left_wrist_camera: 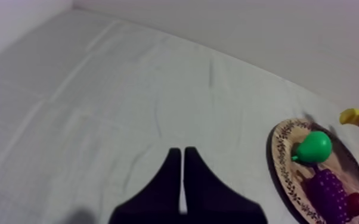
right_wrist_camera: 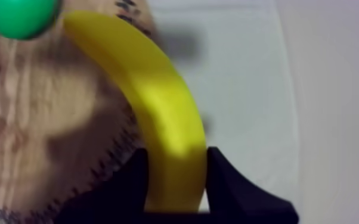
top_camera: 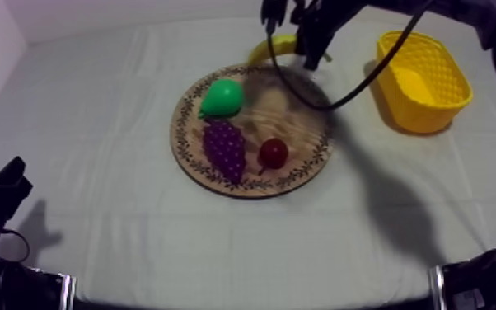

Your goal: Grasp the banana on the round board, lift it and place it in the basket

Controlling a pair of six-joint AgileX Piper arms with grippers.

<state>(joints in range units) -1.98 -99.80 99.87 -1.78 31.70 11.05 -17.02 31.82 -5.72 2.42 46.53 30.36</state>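
- The curved yellow toy banana (right_wrist_camera: 158, 101) is grasped near one end by the right tool (right_wrist_camera: 176, 164), over the far rim of the round wooden board with a patterned rim (top_camera: 187, 157).
- A green pear (top_camera: 221, 97), a purple bunch of grapes (top_camera: 224, 148) and a small red fruit (top_camera: 273, 152) are seen lying on the board.
- The yellow basket (top_camera: 420, 114) is set on the grey-white surface (top_camera: 95, 165) beside the board, at the right arm's side.
- The left tool (left_wrist_camera: 183, 179) is clenched on nothing, low at the left side, well apart from the board.
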